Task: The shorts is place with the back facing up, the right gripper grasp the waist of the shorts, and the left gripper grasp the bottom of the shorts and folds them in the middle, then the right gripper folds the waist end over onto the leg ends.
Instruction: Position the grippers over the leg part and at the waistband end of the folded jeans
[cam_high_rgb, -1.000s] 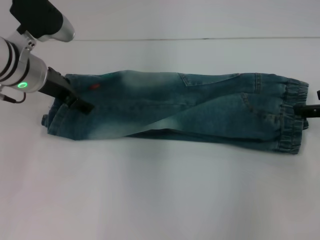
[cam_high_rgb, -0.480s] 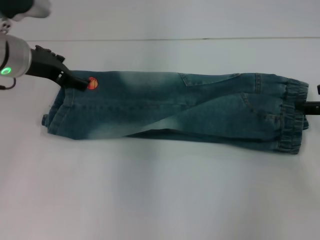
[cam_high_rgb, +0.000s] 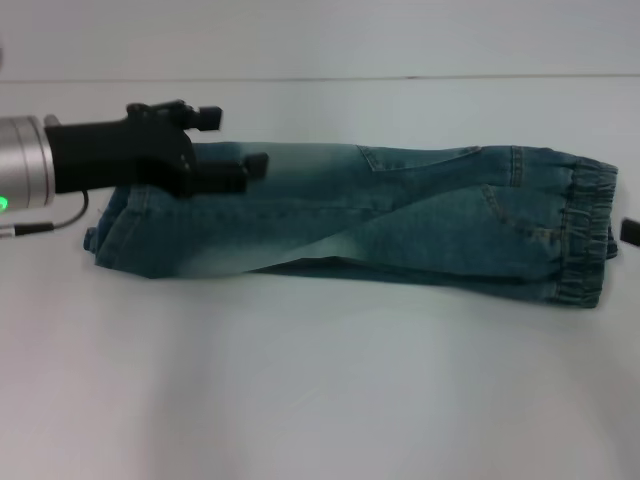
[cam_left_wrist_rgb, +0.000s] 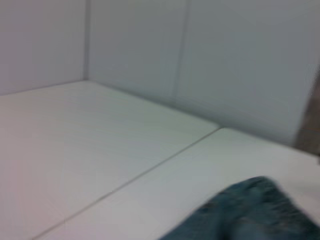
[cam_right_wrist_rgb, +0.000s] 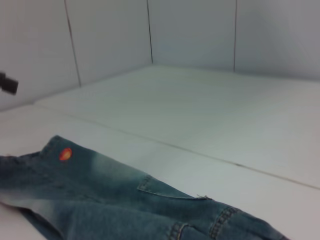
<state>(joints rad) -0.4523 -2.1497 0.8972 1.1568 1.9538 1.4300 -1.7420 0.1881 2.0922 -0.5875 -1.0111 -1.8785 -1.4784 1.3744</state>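
The shorts (cam_high_rgb: 400, 225) lie folded lengthwise across the white table, back pocket up. Their ruffled waist (cam_high_rgb: 590, 235) is at the right and the leg ends (cam_high_rgb: 108, 232) at the left. My left gripper (cam_high_rgb: 230, 140) hovers over the leg-end side, open, with nothing between its fingers. Only a black tip of my right gripper (cam_high_rgb: 630, 232) shows at the right edge, just off the waist. In the right wrist view the shorts (cam_right_wrist_rgb: 125, 205) show the orange ball print (cam_right_wrist_rgb: 65, 153). The left wrist view catches one denim corner (cam_left_wrist_rgb: 250, 215).
The white table (cam_high_rgb: 320, 380) spreads in front of the shorts. A seam line (cam_high_rgb: 400, 78) runs along the back, with pale wall panels (cam_right_wrist_rgb: 190, 30) behind it.
My left gripper has risen and swung right over the shorts. The right gripper has drawn back off the waist toward the right edge.
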